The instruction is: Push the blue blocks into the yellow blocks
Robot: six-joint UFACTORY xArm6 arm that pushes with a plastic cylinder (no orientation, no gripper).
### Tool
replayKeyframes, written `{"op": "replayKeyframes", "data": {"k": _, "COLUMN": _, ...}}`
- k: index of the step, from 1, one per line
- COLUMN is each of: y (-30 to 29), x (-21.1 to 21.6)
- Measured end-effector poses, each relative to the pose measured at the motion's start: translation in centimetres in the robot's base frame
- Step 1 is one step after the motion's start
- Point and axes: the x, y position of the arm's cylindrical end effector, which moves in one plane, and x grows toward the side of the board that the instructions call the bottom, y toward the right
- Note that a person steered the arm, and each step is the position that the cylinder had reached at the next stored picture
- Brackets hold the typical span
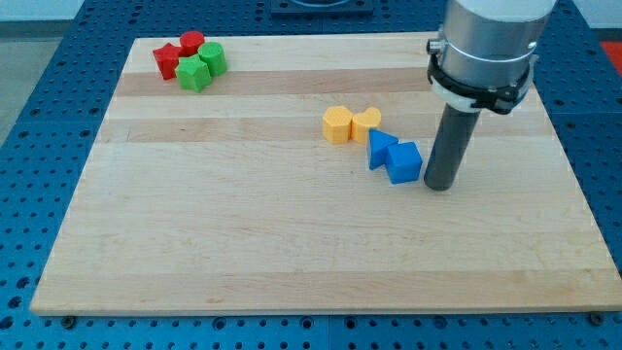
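camera view: my tip (439,185) has no gripper and stands just right of the blue cube (404,162), which touches the blue triangle (381,148) near the yellow blocks (350,124). an off-centre push could rotate the cube and let it slip past.

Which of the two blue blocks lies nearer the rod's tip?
The blue cube, right beside my tip; the other blue block sits farther left, nearer the yellow blocks.

I see a pale wooden board (292,243) with lengthwise grain stripes, on a blue perforated table (39,146). Near the board's centre: two yellow blocks (350,124), two blue blocks (395,156), my dark tip (439,186). At its far corner: two red blocks (178,53), two green blocks (202,66)
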Motion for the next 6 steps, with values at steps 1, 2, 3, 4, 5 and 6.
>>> {"op": "replayKeyframes", "data": {"k": 1, "y": -0.9, "x": 0.0}}
{"op": "replayKeyframes", "data": {"k": 2, "y": -2.9, "x": 0.0}}
{"op": "replayKeyframes", "data": {"k": 3, "y": -5.0, "x": -0.1}}
{"op": "replayKeyframes", "data": {"k": 4, "y": -6.6, "x": -0.3}}
{"op": "replayKeyframes", "data": {"k": 5, "y": -7.6, "x": -0.7}}
{"op": "replayKeyframes", "data": {"k": 6, "y": -7.8, "x": -0.8}}
